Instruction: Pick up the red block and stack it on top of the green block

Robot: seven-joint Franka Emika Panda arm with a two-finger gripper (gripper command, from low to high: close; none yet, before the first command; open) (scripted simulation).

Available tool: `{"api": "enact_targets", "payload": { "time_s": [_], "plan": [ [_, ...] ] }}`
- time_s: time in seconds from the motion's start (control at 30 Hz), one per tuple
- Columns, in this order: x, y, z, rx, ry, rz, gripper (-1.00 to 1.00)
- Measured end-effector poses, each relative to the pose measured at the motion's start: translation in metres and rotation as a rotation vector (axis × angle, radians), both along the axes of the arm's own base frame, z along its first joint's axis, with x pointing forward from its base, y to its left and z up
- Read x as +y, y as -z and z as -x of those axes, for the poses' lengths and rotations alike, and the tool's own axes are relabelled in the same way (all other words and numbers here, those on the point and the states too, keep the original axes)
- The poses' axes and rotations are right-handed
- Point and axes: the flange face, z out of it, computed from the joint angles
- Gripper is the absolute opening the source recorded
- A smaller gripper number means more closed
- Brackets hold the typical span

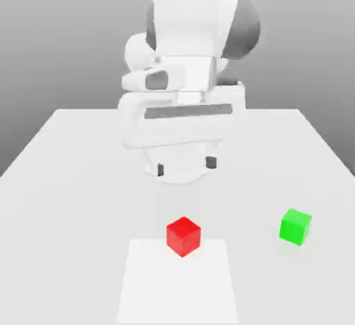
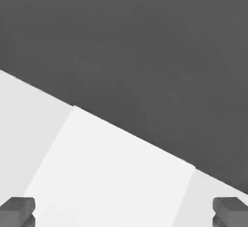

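So the white tabletop (image 1: 62, 178) is taking up most of the exterior view, sitting in front of a plain grey backdrop that's fading lighter toward the top, and a brighter white rectangular patch (image 1: 177, 296) is lying on it at the near edge. The red block (image 1: 184, 236) is resting on the far edge of that patch, roughly midway between the table's side edges, turned so one corner is facing the camera. The green block (image 1: 295, 226) is sitting on the bare tabletop well apart from it, toward the exterior view's right. The Panda's gripper (image 1: 186, 167) is hanging above the table behind the red block, not touching either cube, with its two dark fingertips (image 1: 161, 170) poking out under the white hand. The hand view is giving the better look at the fingers (image 2: 18, 211): they're spread wide apart with nothing between them, over the bright patch, the table's edge and a dark grey background. No writing or logos are showing up anywhere.
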Motion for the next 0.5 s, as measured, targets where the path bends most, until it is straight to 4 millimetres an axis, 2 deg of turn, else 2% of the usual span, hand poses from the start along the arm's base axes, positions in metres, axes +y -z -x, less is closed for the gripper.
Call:
{"api": "enact_targets", "payload": {
  "time_s": [0.1, 0.2, 0.27, 0.3, 0.5],
  "plan": [
    [0.001, 0.075, 0.029, 0.108, -0.096, 0.012, 0.00],
    [0.001, 0.111, 0.037, 0.134, -0.119, 0.014, 0.00],
    [0.000, 0.128, 0.039, 0.137, -0.121, 0.016, 0.00],
    [0.000, 0.136, 0.040, 0.137, -0.122, 0.016, -1.00],
    [0.000, 0.140, 0.041, 0.139, -0.122, 0.016, -1.00]
  ]
}}
